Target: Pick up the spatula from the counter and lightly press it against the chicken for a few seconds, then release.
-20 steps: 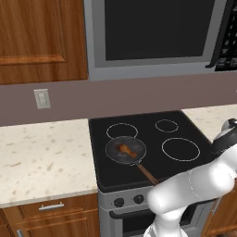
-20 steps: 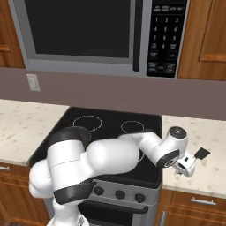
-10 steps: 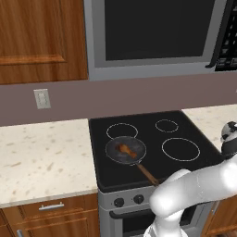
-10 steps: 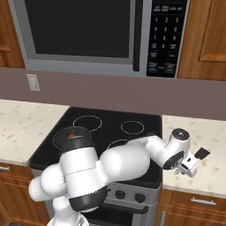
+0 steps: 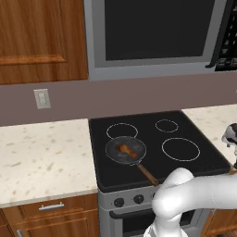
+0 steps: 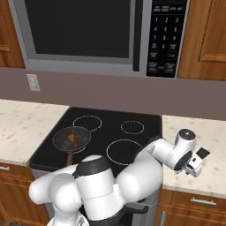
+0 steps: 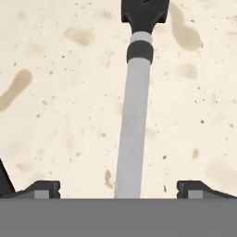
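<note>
In the hand view the spatula (image 7: 133, 125) lies flat on the speckled counter, grey handle running up to a black blade at the top edge. My gripper (image 7: 118, 189) hangs low over the handle, open, one fingertip (image 7: 42, 189) on each side of it. In the right base view the gripper (image 6: 194, 166) reaches down to the counter right of the stove, with the spatula's black blade (image 6: 202, 153) poking out beside it. The chicken (image 5: 126, 149) sits in a dark pan (image 5: 115, 154) on the front left burner, also seen as chicken (image 6: 72, 138) in the right base view.
The pan's handle (image 5: 147, 173) points toward the stove's front edge. The black cooktop (image 6: 108, 132) has other bare burners. A microwave (image 6: 97, 35) hangs above the stove. Beige counter (image 5: 41, 152) stretches to the left.
The arm has swung further right and down over the right counter, lowering the hand onto the spatula. The jaws stay wide.
</note>
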Controlling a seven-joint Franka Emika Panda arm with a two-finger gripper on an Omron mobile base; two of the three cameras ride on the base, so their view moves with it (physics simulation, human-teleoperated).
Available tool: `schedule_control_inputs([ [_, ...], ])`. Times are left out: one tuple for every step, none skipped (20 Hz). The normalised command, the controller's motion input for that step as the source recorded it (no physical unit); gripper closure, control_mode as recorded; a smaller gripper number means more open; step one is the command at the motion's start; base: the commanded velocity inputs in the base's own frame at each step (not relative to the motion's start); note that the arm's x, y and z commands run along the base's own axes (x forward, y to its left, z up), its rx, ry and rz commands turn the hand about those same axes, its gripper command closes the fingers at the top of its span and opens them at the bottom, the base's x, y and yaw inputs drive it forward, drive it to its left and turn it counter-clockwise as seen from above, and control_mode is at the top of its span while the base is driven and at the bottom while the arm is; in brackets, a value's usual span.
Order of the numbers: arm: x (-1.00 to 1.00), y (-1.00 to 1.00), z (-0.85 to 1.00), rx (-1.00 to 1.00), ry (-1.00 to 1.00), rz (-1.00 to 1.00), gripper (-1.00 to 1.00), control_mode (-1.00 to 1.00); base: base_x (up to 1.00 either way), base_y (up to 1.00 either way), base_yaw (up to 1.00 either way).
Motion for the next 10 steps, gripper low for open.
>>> schedule_control_inputs([
  [0.0, -0.19, -0.15, 0.0, 0.0, 0.0, -1.0, -1.0, 0.0, 0.0, 0.0],
  [0.0, -0.2, -0.16, 0.0, 0.0, 0.0, -1.0, -1.0, 0.0, 0.0, 0.0],
  [0.0, -0.19, -0.17, 0.0, 0.0, 0.0, -1.0, -1.0, 0.0, 0.0, 0.0],
  [0.0, -0.16, -0.19, 0.0, 0.0, 0.0, -1.0, -1.0, 0.0, 0.0, 0.0],
  [0.0, -0.13, -0.18, 0.0, 0.0, 0.0, -1.0, -1.0, 0.0, 0.0, 0.0],
  [0.0, -0.06, -0.18, 0.0, 0.0, 0.0, -1.0, -1.0, 0.0, 0.0, 0.0],
  [0.05, -0.01, -0.2, 0.0, 0.0, 0.0, -1.0, -1.0, 0.0, 0.0, 0.0],
  [0.06, 0.0, -0.2, 0.0, 0.0, 0.0, -1.0, -1.0, 0.0, 0.0, 0.0],
  [0.08, 0.0, -0.18, 0.0, 0.0, 0.0, -1.0, -1.0, 0.0, 0.0, 0.0],
  [0.1, 0.0, -0.16, 0.0, 0.0, 0.0, -1.0, -1.0, 0.0, 0.0, 0.0],
])
